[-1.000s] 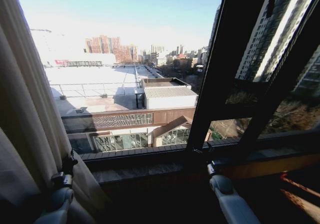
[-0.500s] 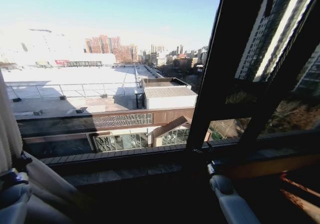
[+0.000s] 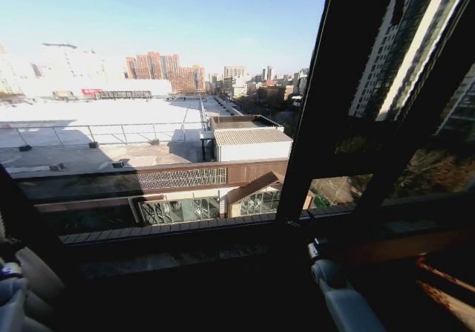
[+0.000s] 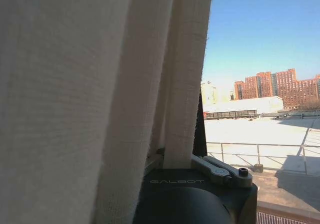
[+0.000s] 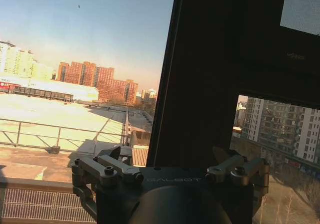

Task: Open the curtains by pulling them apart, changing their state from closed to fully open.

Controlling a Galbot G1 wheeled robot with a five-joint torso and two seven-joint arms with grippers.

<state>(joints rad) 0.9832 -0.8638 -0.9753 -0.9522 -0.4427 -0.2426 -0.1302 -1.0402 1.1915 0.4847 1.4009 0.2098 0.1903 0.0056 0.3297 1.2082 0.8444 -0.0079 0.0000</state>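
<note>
A robot's left gripper (image 4: 172,164) was clamped on the edge of the curtains (image 4: 90,93), the cream pleated cloth rising straight up out of its closed fingers and hanging close against its body, where the word "GALBOT" could be read in pale letters. From the head camera that arm (image 3: 18,295) sat low at the far left, beside a dark upright strip of the window frame. The right gripper (image 5: 172,176) stood with its fingers spread wide and nothing between them, the same "GALBOT" lettering on its housing, and pointed at the dark window frame (image 5: 215,73) just ahead of it. The right arm (image 3: 341,295) stayed still. Beyond the glass, past both grippers, lay a wide flat rooftop (image 3: 119,128) with a railing, then red-brick apartment blocks (image 3: 163,68) under a clear blue sky. Faint lettering on the frame was too small to read.
</note>
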